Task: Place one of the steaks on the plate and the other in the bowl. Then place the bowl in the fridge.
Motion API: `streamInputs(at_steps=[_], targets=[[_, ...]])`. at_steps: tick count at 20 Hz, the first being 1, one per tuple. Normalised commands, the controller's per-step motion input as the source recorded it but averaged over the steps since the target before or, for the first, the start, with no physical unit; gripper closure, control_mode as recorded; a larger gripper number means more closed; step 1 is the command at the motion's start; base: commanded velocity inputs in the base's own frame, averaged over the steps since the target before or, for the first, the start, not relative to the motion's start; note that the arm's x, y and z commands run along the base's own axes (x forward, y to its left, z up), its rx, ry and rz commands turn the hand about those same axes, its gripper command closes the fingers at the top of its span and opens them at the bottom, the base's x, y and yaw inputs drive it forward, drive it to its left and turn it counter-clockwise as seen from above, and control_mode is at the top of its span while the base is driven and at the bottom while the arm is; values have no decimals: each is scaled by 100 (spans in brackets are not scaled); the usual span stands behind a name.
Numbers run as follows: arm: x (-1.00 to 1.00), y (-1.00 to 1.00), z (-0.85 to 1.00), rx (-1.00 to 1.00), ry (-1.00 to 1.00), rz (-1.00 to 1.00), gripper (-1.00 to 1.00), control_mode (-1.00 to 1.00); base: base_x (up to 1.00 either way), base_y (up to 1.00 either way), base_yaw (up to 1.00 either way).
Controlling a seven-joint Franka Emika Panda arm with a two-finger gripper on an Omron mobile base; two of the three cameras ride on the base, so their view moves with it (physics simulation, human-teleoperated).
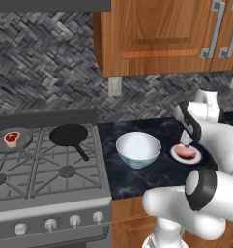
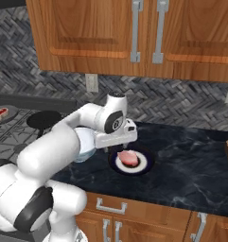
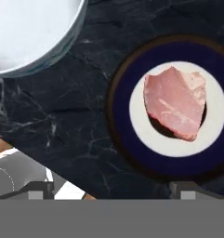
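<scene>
Herringbone grey tile ran behind everything, with wooden cabinets [image 1: 156,34] hanging above. Taking the bowl as the landmark, the grey stove [image 1: 45,169] stood to its left in the left base view, and the dark marbled tabletop [image 2: 191,165] carried the bowl itself. No fridge could be seen from where the base stood.

On the stove, well apart from the bowl, sat a black frying pan [image 1: 69,135] and, farther left again, a grey round pan [image 1: 11,141] with one steak [image 1: 11,138] lying in it, untouched.

Beside these, the bowl [image 1: 138,148] stood white, deep and empty. Just to its right lay the plate [image 3: 178,151], pale in the middle with a dark blue rim, near the bowl but not touching it. The second steak [image 3: 175,102] rested flat on the plate's pale centre, pink with a whitish edge.

Smallest of all, the jaws [image 1: 186,139] hung over the plate, right of the bowl, above the meat and holding nothing. Their tips [image 3: 39,191] showed at the bottom of the hand view set wide apart, so I judged them open, the steak let go.

By my reckoning, the plate step was done. Left to do: fetch the steak from the grey pan left of the bowl, drop it in the bowl, then carry the bowl to the fridge.
</scene>
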Motion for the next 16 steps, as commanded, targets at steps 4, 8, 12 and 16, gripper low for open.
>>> streamInputs(at_steps=[4, 8, 12, 16], targets=[[-17, 79, 43, -1, 9, -50, -100, -100, 0, 0, 0], [0, 31, 0, -7, 9, -25, -100, -100, 0, 0, 0], [-1, 12, 0, -1, -1, -10, -100, -100, 0, 0, 0], [0, 34, 2, -3, -1, -37, -100, -100, 0, 0, 0]])
